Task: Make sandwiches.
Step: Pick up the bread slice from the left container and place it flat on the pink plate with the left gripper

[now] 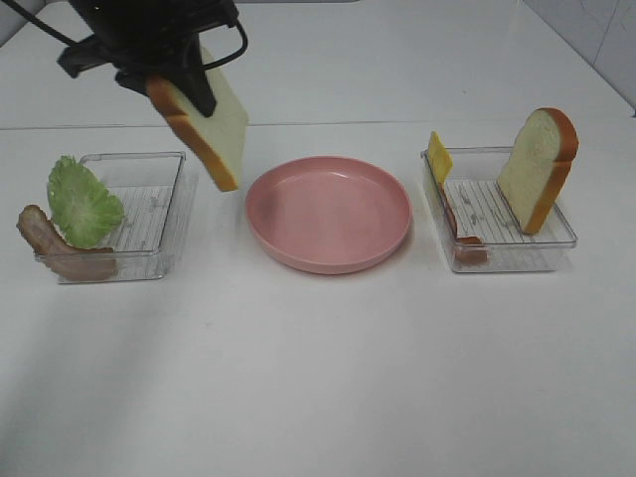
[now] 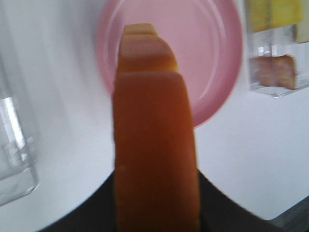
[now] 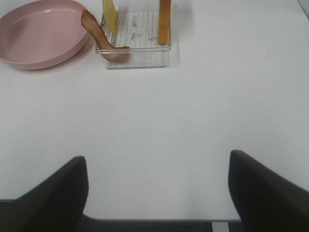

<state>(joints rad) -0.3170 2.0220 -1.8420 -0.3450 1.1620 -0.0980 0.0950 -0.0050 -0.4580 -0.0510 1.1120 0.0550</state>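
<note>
My left gripper (image 1: 181, 87) is shut on a white bread slice (image 1: 207, 124) with orange-brown crust and holds it tilted in the air, above the gap between the left tray and the pink plate (image 1: 328, 253). In the left wrist view the slice's crust (image 2: 154, 159) fills the middle, with the plate (image 2: 217, 53) beyond it. A second bread slice (image 1: 539, 169) stands upright in the right tray (image 1: 517, 260), with a yellow cheese square (image 1: 438, 156) and bacon (image 1: 463, 235). Lettuce (image 1: 84, 204) and bacon (image 1: 58, 248) lie on the left tray (image 1: 149, 260). My right gripper (image 3: 157, 193) is open and empty over bare table.
The right wrist view shows the plate (image 3: 38, 34), the right tray (image 3: 140, 55), its bacon (image 3: 101, 38), cheese (image 3: 110, 14) and bread slice (image 3: 164, 19) far ahead of the gripper. Bare table lies under the right gripper.
</note>
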